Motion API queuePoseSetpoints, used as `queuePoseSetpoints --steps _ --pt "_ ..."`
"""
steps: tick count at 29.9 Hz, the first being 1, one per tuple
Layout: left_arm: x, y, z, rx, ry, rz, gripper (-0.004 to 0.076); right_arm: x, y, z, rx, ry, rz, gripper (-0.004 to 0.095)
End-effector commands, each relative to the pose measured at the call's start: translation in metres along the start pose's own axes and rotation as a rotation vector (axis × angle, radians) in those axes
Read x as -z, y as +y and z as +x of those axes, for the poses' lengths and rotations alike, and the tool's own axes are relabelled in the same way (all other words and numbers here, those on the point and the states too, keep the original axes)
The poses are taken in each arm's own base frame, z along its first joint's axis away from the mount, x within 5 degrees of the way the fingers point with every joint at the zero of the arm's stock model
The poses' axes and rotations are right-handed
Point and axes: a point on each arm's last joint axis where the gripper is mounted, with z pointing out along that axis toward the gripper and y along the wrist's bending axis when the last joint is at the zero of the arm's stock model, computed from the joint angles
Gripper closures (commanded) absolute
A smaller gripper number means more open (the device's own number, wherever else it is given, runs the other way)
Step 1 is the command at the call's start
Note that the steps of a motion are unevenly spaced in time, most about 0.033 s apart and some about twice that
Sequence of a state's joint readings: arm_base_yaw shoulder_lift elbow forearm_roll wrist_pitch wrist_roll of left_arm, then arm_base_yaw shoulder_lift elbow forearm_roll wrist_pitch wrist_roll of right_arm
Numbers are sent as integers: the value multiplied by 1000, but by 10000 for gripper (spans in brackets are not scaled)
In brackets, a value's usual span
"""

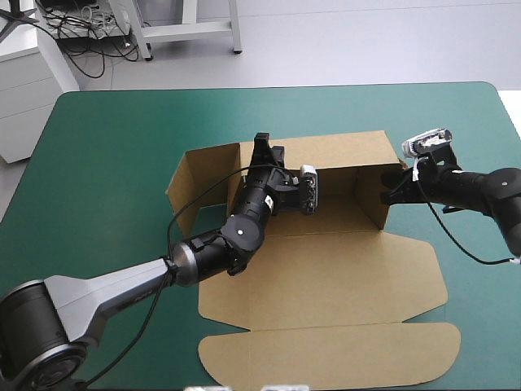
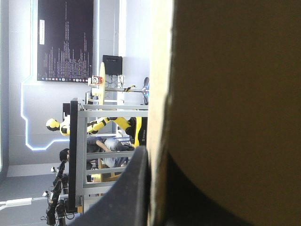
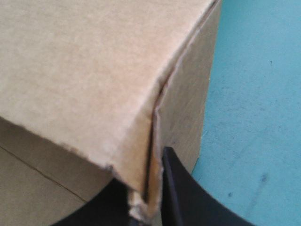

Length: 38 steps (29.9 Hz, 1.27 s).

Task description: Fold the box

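With left fingers [image 2: 128,197] clamped on the box [image 1: 326,277] back wall and right fingers [image 3: 183,200] on its corner, hold both walls square.

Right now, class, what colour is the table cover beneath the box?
The cover is plain teal-green; the high view shows it best.

Support: table [image 1: 106,163] with a teal-green cover, far corners rounded.
Item on it: box [image 1: 326,277], one cut sheet of brown board, around the table's middle.
Flat parts: base and lid panels lie on the cover, toward the near edge.
Raised parts: far wall and side flaps stand up.
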State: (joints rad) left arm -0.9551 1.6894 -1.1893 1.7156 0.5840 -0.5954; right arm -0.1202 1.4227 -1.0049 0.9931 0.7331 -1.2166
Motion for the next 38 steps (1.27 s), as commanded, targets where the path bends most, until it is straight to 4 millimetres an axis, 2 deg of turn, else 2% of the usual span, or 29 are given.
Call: queuePoseSetpoints --steps 1,3,5,10,13,18,22,28,31,34,36,38 --pt "13 25 -6 27 -39 -78 718 6 17 -15 45 -41 -28 905" --pt "13 25 -6 26 -46 -74 676 0 23 -17 75 -32 1 905" --pt "13 25 -6 26 -46 -74 577 -5 30 -20 86 -43 22 906" --pt "13 25 -7 54 -54 -75 235 -11 39 -26 55 -72 69 906" --pt "13 25 -9 84 -81 -77 167 -13 36 -28 26 -91 127 905" --pt "21 26 -20 93 -88 -101 168 -17 26 -28 -35 -94 221 906" --pt "36 29 -34 101 -64 -173 168 -22 19 -25 -70 -79 265 906" --pt "69 37 -54 129 -114 -227 168 -18 19 -35 -97 -96 271 906" --pt "89 49 -57 162 -132 -268 177 -14 21 -44 -93 -91 245 906" --pt "104 70 -44 216 -86 -347 250 -5 26 -53 -65 -55 223 905" --pt "115 88 -30 262 -52 -405 352 4 28 -59 -57 -20 229 905" --pt "127 107 -15 316 -44 -448 498 13 30 -65 -68 3 236 906"
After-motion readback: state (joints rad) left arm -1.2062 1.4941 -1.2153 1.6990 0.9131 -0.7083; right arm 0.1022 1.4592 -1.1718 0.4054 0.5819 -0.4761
